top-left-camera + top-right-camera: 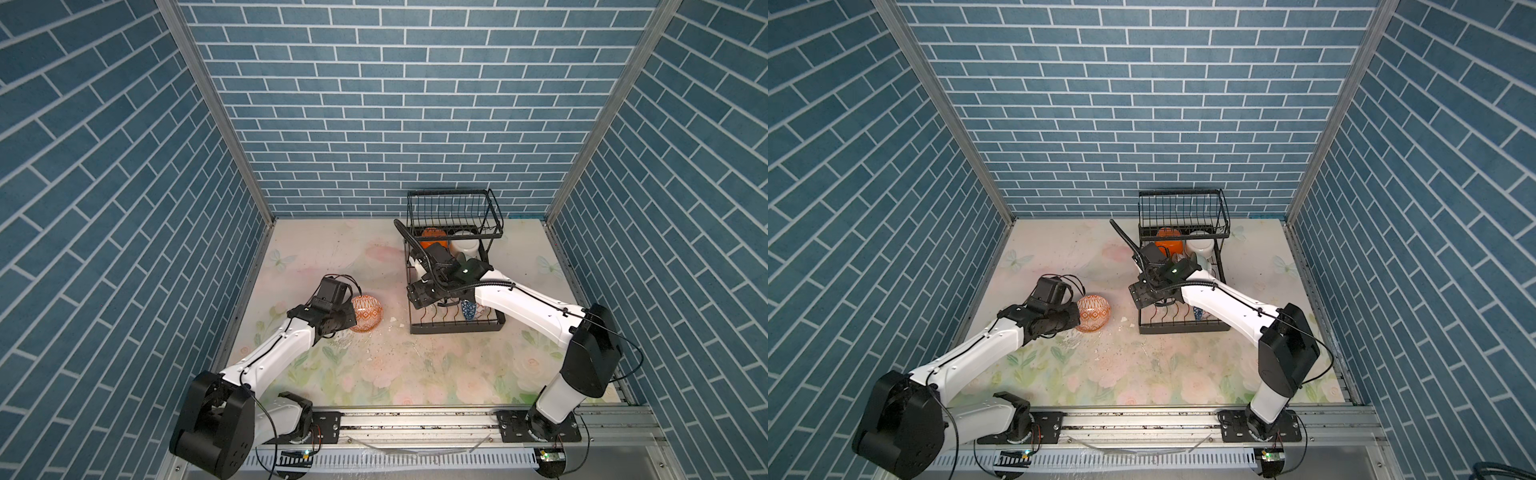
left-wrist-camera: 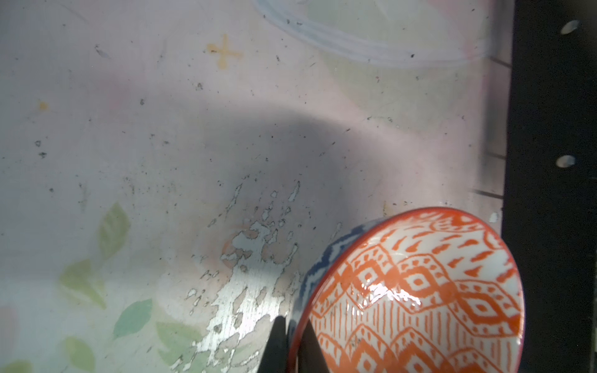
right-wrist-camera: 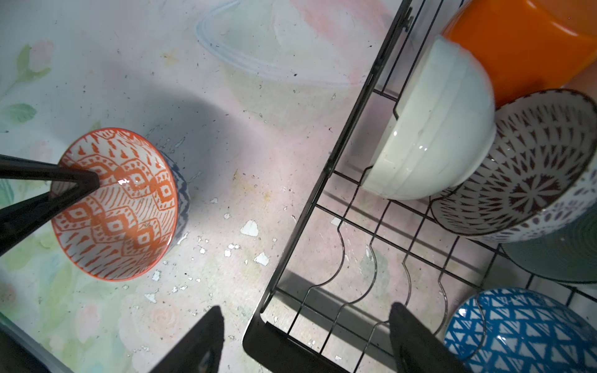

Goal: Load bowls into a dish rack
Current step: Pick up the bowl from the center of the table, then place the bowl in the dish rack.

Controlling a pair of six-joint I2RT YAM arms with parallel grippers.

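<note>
Step in hand: judged to be lifting the orange-patterned bowl off the bench for the carry to the dish rack.
Left tool: clamped on that bowl's rim, one finger inside and one outside; a thin pinch on glazed ceramic.
Orange-patterned bowl: left of centre in both top views, well apart from the rack, tilted with its mouth turned toward the rack; cannot tell whether its foot is clear of the bench.
Right tool: jaws spread wide, gripping nothing, hanging over the lower-left corner of the rack as seen in a top view.
Doing it well: probably best to raise slowly and keep the rim pinch firm, since the bowl's weight hangs to one side and could twist it loose; likely wise to keep the right arm near that corner with its jaws open, ready to take the bowl from the left tool.
Lower tray: white bowl on edge, leaning against the red-brown patterned bowl; plain orange bowl behind them; pale green bowl partly hidden; blue-and-white bowl at the front.
Upper basket: no bowl visible in it.
Free slots: bare dividers beside the blue-and-white bowl, at the rack's lower-left corner in a top view.
</note>
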